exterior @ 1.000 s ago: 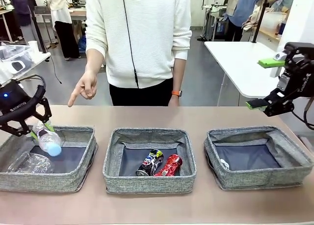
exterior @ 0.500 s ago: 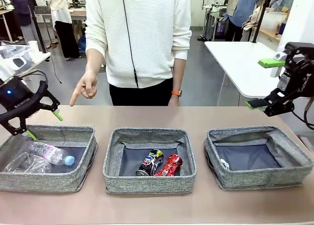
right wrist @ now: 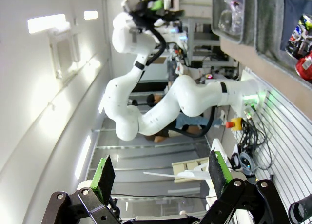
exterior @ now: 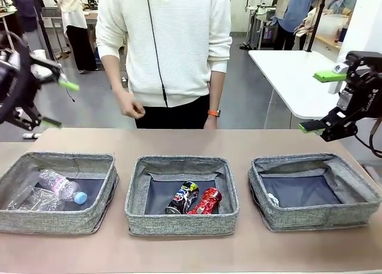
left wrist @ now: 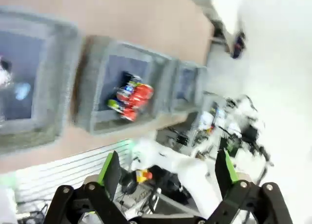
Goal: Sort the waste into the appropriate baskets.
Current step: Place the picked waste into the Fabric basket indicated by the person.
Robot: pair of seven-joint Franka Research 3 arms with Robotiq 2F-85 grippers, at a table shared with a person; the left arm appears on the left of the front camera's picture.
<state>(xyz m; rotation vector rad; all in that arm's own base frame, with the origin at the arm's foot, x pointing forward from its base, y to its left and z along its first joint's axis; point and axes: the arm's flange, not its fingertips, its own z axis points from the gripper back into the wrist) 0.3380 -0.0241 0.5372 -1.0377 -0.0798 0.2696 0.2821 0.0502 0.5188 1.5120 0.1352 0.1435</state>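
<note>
Sorting appears near complete, judging from how the waste lies. Left gripper (exterior: 45,101) is raised above and behind the left basket (exterior: 95,217), jaws spread wide, nothing between the green pads; the front view shows it motion-blurred. Right gripper (exterior: 325,101) hangs high beyond the right basket (exterior: 352,217), also wide and empty. Risk: if any litter remains outside the bins, it is not visible on the table (exterior: 191,253), so a further reach could be aimed at nothing; a fast descent by the left arm could also clip a soft folded rim and shift the bin. The person's hand (exterior: 129,108) sits near the far table edge, so a reach across the middle risks contact. Contents: pink-labelled bottle (exterior: 59,185) with blue cap lies on its side in the left basket, just beside a crumpled clear bottle (exterior: 33,199). Middle basket (exterior: 182,223) holds the dark printed can (exterior: 182,197) and the crushed red can (exterior: 206,202), touching, both tilted. A small white paper wad (exterior: 273,199) rests at the near-left corner of the right basket.
</note>
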